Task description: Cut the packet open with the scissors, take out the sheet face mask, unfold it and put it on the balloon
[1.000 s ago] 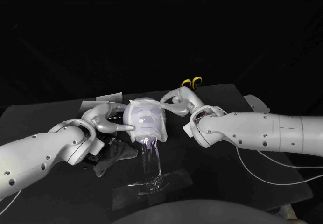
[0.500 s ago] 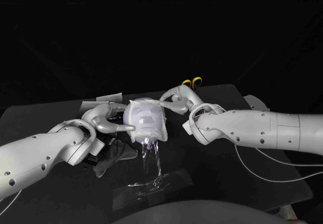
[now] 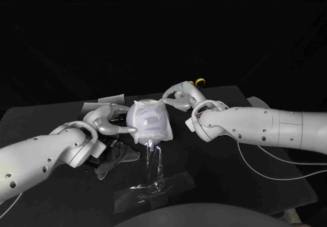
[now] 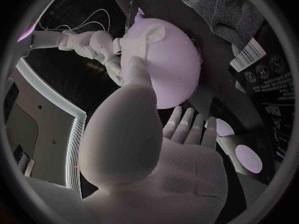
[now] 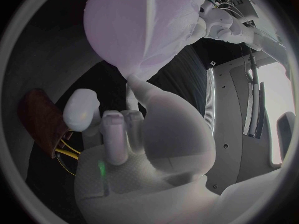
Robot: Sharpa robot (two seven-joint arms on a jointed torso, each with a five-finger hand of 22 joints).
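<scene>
The pale balloon (image 3: 149, 122) stands on a clear stand (image 3: 154, 166) mid-table, with the white sheet mask (image 3: 151, 111) draped over it. My left hand (image 3: 107, 121) is at the balloon's left side, and one fingertip (image 4: 136, 64) presses on the mask while its other fingers stay spread. At the balloon's upper right, my right hand (image 3: 180, 97) pinches the mask's edge between thumb and index finger; its other fingers are bent and hold nothing. The scissors' yellow handles (image 3: 198, 82) peek out behind the right hand. The opened packet (image 3: 109, 100) lies at the back left.
A dark grey cloth (image 3: 114, 157) lies under my left forearm, beside black printed packets (image 4: 266, 84). Clear film (image 3: 146, 189) spreads around the stand's foot near the front edge. A brown object (image 5: 39, 115) sits by the scissors (image 5: 65, 157).
My right hand has shifted toward the balloon's top right, now covering most of the scissors' handles. The left hand has stayed against the balloon.
</scene>
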